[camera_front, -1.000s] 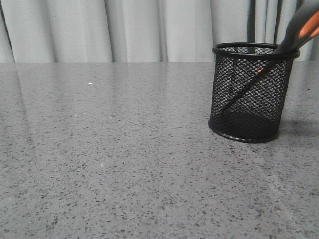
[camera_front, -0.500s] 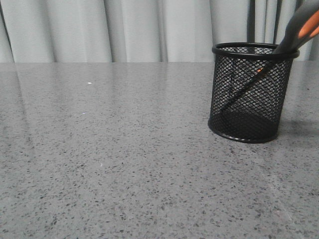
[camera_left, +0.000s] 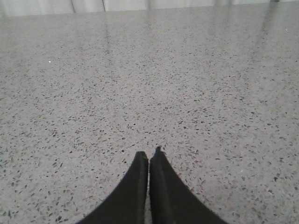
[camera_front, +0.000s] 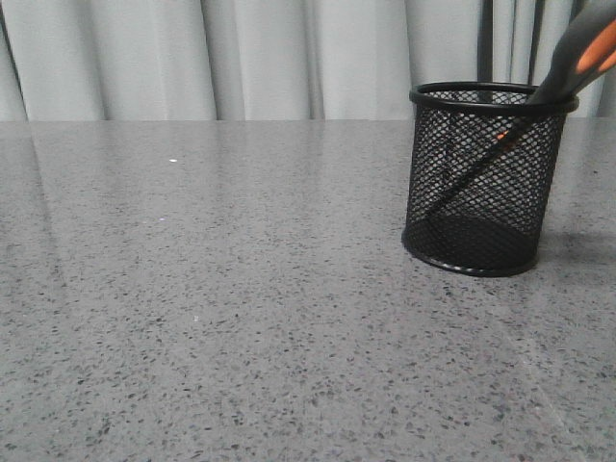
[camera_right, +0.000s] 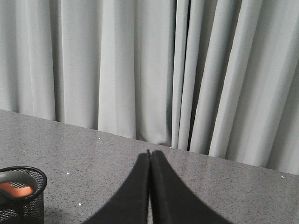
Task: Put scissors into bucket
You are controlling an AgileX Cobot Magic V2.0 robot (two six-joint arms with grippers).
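1. While both arms hang back w/ nothing in them, the scissors [camera_front: 577, 60] already sit in the bucket [camera_front: 484, 178], leaning: blades run down inside the mesh toward the base, handles stick out over the rim on the side away from the table's middle.
2. Bucket stands upright on the grey speckled table [camera_front: 241, 308], toward the right of the front view, curtain [camera_front: 289, 58] behind it.
3. Scissors' handle: dark grey w/ orange lining, resting against the bucket rim; an orange dot shows through the mesh partway down.
4. Left gripper [camera_left: 149, 156]: fingers pressed together, tips meeting, nothing between them. It hovers over bare table; the bucket doesn't appear in its wrist cam.
5. Right gripper [camera_right: 150, 154]: also clenched on nothing, fingers side by side. Its cam catches the bucket's rim and the orange-lined handle inside it, well apart from the fingertips, w/ the curtain beyond.
6. Neither gripper touches bucket or scissors.
7. A small white speck [camera_front: 173, 160] lies on the table, well apart from the bucket, toward the curtain.
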